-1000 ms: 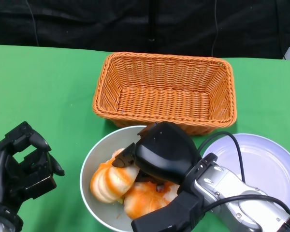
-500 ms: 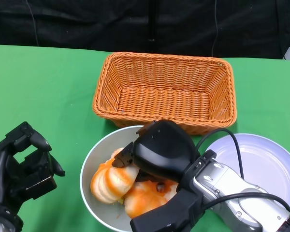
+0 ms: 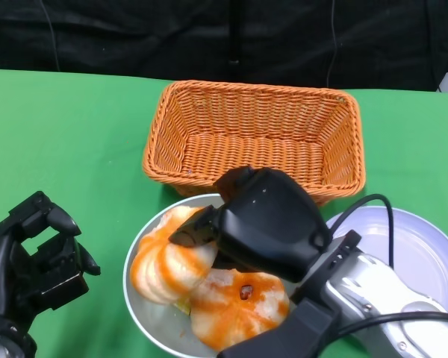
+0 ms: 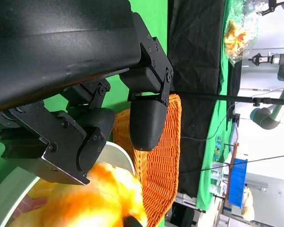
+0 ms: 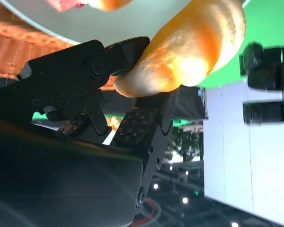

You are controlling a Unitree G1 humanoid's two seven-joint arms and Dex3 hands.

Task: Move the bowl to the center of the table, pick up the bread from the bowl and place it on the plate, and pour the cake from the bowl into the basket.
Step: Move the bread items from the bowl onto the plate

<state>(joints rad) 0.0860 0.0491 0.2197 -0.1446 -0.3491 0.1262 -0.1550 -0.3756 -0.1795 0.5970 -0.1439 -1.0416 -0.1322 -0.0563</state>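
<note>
My right hand (image 3: 265,224) hangs over the pale grey bowl (image 3: 155,322) and grips an orange-and-white bread roll (image 3: 168,261) at the bowl's left side. In the right wrist view its fingers (image 5: 85,71) clamp the roll (image 5: 189,47), with the bowl (image 5: 109,23) behind it. A second orange-glazed piece (image 3: 239,309) lies in the bowl under my forearm. The empty wicker basket (image 3: 254,142) stands just behind the bowl. The white plate (image 3: 411,239) lies to the right. My left hand (image 3: 33,257) rests at the lower left, fingers apart, holding nothing.
Green cloth (image 3: 67,134) covers the table, and a black curtain hangs behind it. The bowl's rim nearly touches the basket's near wall. My right forearm (image 3: 373,298) crosses the plate's near left part. The left wrist view shows my left hand (image 4: 99,118) near the bowl rim (image 4: 9,189).
My right hand has risen and shifted slightly right, lifting the bread roll higher at the bowl's left side. The left hand has not moved.
</note>
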